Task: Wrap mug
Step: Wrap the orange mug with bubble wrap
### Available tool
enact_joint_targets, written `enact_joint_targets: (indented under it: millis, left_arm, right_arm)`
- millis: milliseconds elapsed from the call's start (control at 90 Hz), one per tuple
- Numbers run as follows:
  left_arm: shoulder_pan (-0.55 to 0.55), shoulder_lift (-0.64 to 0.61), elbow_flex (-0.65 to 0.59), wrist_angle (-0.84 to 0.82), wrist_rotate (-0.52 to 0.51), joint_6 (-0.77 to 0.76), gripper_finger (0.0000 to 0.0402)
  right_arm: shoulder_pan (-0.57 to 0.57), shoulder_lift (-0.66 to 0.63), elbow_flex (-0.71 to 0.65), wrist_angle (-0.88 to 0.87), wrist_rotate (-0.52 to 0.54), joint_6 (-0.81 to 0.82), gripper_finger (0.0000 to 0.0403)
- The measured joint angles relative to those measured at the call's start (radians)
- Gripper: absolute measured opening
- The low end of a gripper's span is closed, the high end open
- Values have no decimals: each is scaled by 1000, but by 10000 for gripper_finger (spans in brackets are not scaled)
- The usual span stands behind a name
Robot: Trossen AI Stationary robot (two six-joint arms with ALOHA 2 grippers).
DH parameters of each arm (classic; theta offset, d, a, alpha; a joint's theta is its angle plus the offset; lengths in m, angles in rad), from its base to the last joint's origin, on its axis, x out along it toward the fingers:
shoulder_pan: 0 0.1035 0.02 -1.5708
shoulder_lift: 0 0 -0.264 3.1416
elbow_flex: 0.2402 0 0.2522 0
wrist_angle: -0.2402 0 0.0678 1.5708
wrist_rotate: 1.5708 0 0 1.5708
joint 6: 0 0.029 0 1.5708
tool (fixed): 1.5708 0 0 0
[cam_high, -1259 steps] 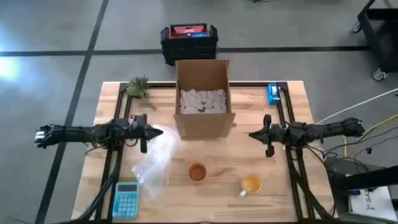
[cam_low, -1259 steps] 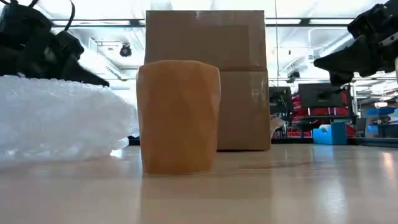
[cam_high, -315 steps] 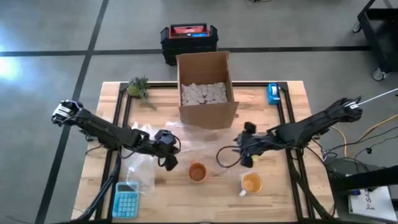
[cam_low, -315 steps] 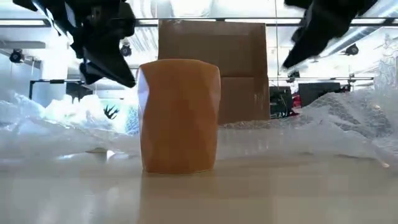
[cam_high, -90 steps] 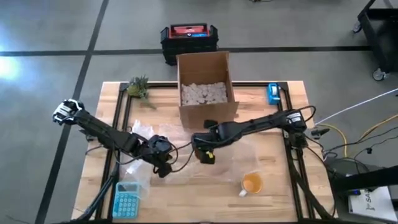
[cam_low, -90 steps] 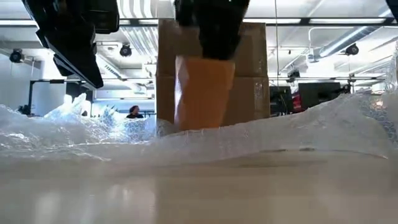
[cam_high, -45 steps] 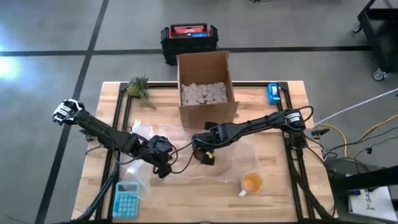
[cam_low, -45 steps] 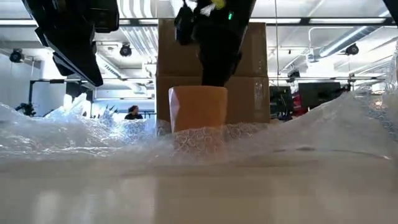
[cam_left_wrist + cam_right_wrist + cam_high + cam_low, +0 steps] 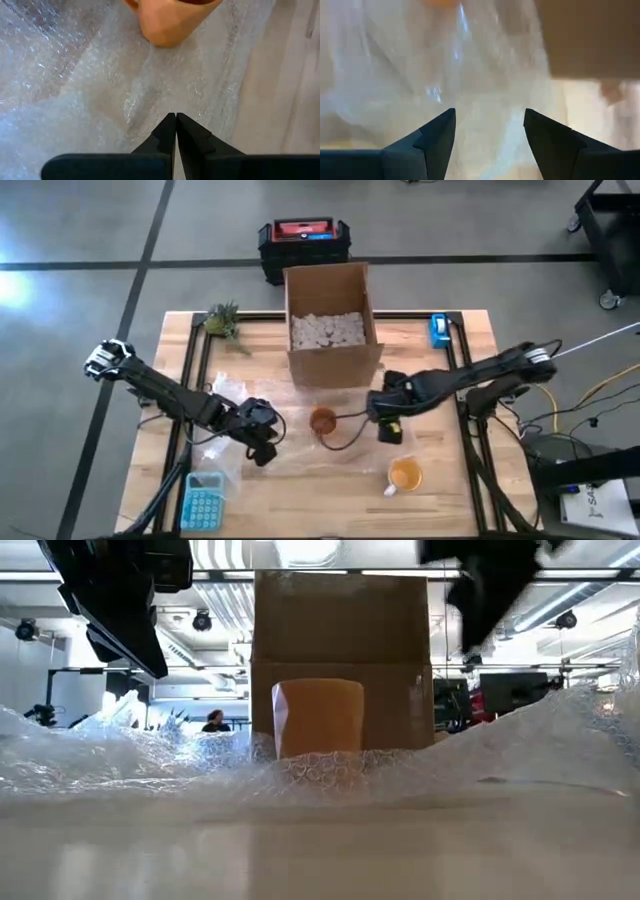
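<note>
While stretched low from the table's left edge, left gripper (image 9: 262, 442) closed and empty above the bubble wrap (image 9: 300, 442), near the calculator (image 9: 203, 501). Brown mug (image 9: 322, 420) upright on the wrap, just before the cardboard box (image 9: 331, 320). Right gripper (image 9: 389, 423) beside the mug, fingers spread wide and empty. Yellow mug (image 9: 404, 475) apart, nearer the front edge.

High view: straight down over the whole pale wooden table (image 9: 440, 480). Low view: tabletop height, level across the crinkled clear bubble wrap sheet (image 9: 480, 775) toward the open brown cardboard box (image 9: 340, 660). Wrist views: close above the same sheet. The orange faceted mug (image 9: 322, 420), standing on the wrap, appears in the high, low and left wrist views.
</note>
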Motion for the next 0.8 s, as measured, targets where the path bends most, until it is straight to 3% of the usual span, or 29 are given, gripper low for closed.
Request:
enact_joint_targets:
  millis: [189,522,611,744,800]
  left_arm:
    - [0,0,-2,17,0,0,0]
    - [2,0,-7,44,-27,11,0]
    - [2,0,-8,55,-30,11,0]
    - [1,0,-9,62,-58,21,0]
    - [1,0,-10,66,-66,29,0]
  right_arm:
    - [28,-73,-222,44,6,16,202]
    - [-35,-23,-388,147,12,43,175]
    - [-56,0,-402,146,33,48,139]
    - [-83,25,-429,186,24,20,35]
    - [-88,30,-439,216,17,-7,13]
